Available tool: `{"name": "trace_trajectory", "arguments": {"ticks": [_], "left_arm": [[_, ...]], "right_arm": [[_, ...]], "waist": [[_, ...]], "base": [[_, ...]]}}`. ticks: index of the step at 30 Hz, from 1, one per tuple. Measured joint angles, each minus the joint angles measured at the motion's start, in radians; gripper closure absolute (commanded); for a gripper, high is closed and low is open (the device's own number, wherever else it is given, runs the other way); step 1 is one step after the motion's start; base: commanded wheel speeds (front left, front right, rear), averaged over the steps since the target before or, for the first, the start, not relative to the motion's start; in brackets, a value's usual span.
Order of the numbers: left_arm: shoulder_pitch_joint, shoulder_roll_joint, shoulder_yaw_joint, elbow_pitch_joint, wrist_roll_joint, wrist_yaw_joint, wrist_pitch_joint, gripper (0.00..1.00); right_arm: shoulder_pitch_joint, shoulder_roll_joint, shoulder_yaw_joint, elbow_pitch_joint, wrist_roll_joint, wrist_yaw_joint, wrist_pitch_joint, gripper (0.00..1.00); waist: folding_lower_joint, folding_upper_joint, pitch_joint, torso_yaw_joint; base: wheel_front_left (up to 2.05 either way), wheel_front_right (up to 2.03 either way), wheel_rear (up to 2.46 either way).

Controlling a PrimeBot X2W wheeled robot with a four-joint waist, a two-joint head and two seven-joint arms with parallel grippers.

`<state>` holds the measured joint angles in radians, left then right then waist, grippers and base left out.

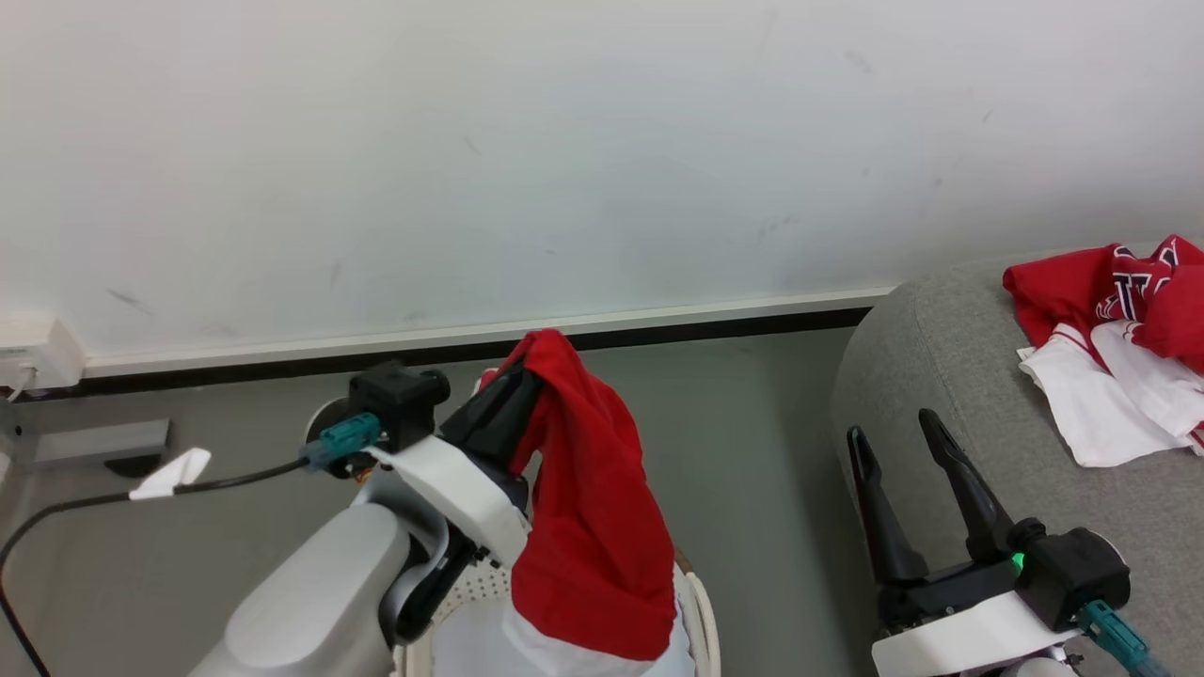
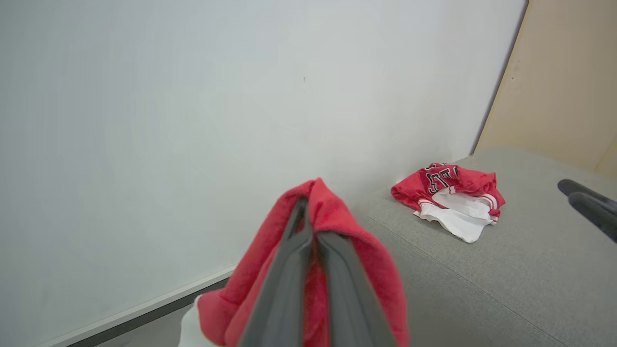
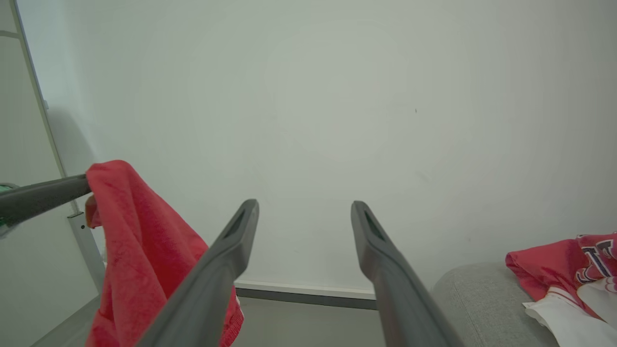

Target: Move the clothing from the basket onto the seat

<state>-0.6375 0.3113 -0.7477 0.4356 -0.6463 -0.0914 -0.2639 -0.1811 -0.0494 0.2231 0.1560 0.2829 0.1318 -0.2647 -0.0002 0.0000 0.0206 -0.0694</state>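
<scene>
While one red jersey hangs clear of the basket, it is not yet on the seat. The garment drapes over the tips of the left gripper, whose fingers are pressed together on a fold of the fabric. Its lower hem falls to the basket's mouth, directly above it. White fabric shows at the basket opening beneath the hem; whether this is the same jersey's panel or a further garment cannot be told. A second jersey, red and white with lettering, lies crumpled on the seat near the wall, well apart from the held one. The right gripper stands empty with its fingers spread wide, over the rounded near edge of the seat. Grey floor separates basket and seat, with the pale wall behind.

Assessment: one item is delivered and one is lifted and in carriage. Outstanding: carry the held jersey across to the seat, release it, and check the basket for any remainder, since its contents are largely hidden here.
</scene>
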Motion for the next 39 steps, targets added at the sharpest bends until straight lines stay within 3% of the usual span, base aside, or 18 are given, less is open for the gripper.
{"name": "trace_trajectory", "arguments": {"ticks": [16, 27, 39], "left_arm": [[0.022, 0.057, 0.035, -0.222, -0.033, 0.092, 0.079, 1.0], [0.043, 0.054, 0.032, -0.266, -0.042, 0.1, 0.067, 1.0], [0.047, 0.023, -0.011, -0.266, -0.046, 0.077, 0.07, 1.0]], "right_arm": [[0.01, 0.0, 0.073, 0.017, 0.011, 0.0, 0.0, 0.0], [0.009, 0.0, 0.141, 0.04, 0.012, 0.0, 0.0, 0.0], [-0.065, 0.0, 0.31, 0.105, 0.063, 0.0, 0.0, 0.0]], "waist": [[0.0001, 0.0, -0.022, 0.012], [0.0001, 0.0, -0.021, 0.031], [0.0002, 0.0, -0.021, 0.091]], "base": [[0.0, 0.0, 0.0], [0.0, 0.0, 0.0], [0.0, 0.0, 0.0]]}}
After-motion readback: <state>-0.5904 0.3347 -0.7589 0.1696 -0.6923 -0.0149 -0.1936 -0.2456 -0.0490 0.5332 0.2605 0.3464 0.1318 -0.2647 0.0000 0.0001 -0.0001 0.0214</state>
